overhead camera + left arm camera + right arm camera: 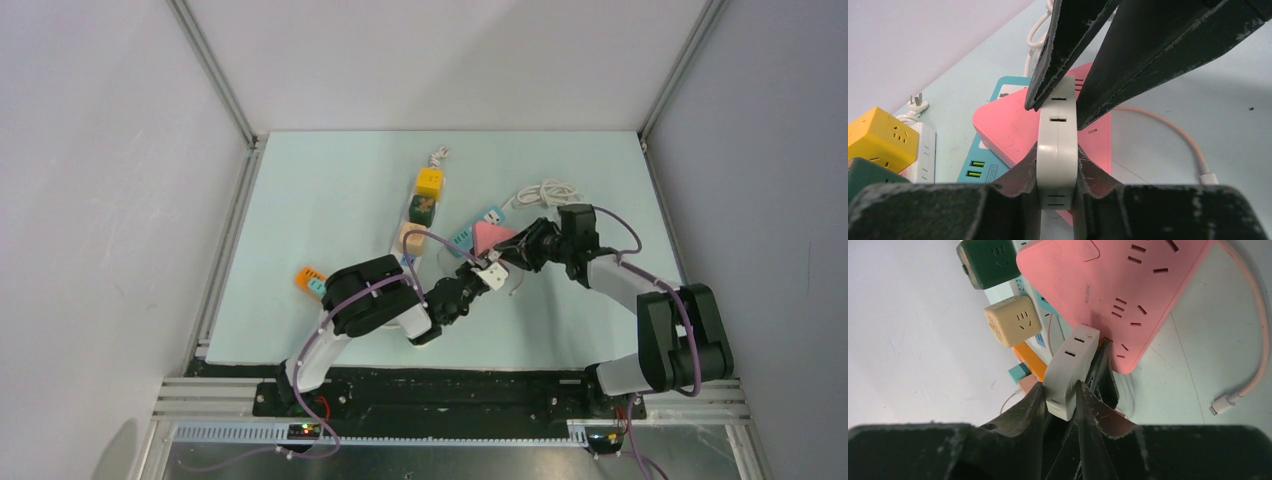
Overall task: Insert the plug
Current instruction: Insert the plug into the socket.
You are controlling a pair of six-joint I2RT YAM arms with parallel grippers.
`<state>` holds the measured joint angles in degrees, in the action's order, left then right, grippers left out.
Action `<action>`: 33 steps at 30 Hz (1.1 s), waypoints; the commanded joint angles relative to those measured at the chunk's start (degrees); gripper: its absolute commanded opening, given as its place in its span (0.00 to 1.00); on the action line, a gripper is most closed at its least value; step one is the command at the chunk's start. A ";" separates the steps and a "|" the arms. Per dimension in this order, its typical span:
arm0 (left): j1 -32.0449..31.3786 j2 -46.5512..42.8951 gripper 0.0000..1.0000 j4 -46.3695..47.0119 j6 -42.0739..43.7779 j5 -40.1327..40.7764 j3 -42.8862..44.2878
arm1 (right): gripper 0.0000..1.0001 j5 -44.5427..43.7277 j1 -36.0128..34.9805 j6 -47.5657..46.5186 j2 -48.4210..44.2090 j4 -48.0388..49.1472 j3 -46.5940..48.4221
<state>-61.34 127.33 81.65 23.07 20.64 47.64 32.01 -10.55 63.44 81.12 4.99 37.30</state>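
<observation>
**Dark fingers (1018, 175) of both tools pinch one white plug block (1058, 135)**

Closest to the left wrist lens, we see the left tool (1058, 156) pressed onto the flat sides of the block. From above it, the right tool (1059, 107) clamps the far part of the same block. Slot pairs run along the block's narrow edge. In the top view we find the block held off the desk (320, 200) between the two arms, at the near corner of the pink strip (490, 237). Whether it touches that corner we cannot tell.

Around it things crowd. The pink strip, triangular with many socket slots, lies over a teal strip (979, 167) with two green USB ports. Toward the left side of the desk we count a yellow cube socket (878, 137), a dark green cube (988, 262), a beige cube (1013, 320) and an orange block (1030, 360). A white strip (924, 150) sits beside the yellow one, with a three-pin plug head (918, 101) just beyond. On the pink strip's other side a pink cable (1245, 390) curves over the desk and ends in a white connector (1222, 405). A coiled white cord (545, 192) lies beyond the right arm's wrist.

Small grey lettering on the pink strip's face and a label beside the teal strip's ports are too small for us to read.
</observation>
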 commanded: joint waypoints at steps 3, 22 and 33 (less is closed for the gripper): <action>-0.54 2.27 0.00 -4.09 2.08 -0.24 -2.32 | 0.27 -3.19 -0.19 -1.47 1.73 -6.67 5.55; -0.60 3.38 0.00 -3.58 3.43 -0.97 -1.90 | 0.27 -13.38 -2.99 -14.20 9.30 -36.51 25.25; -0.61 3.23 0.04 -3.59 1.37 -0.80 -1.96 | 0.25 -18.03 -6.24 -13.98 11.87 -35.72 25.84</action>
<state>-61.49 128.25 83.74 25.87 20.40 47.31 21.74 -15.25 51.35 90.48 -32.23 62.04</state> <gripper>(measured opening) 0.245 0.248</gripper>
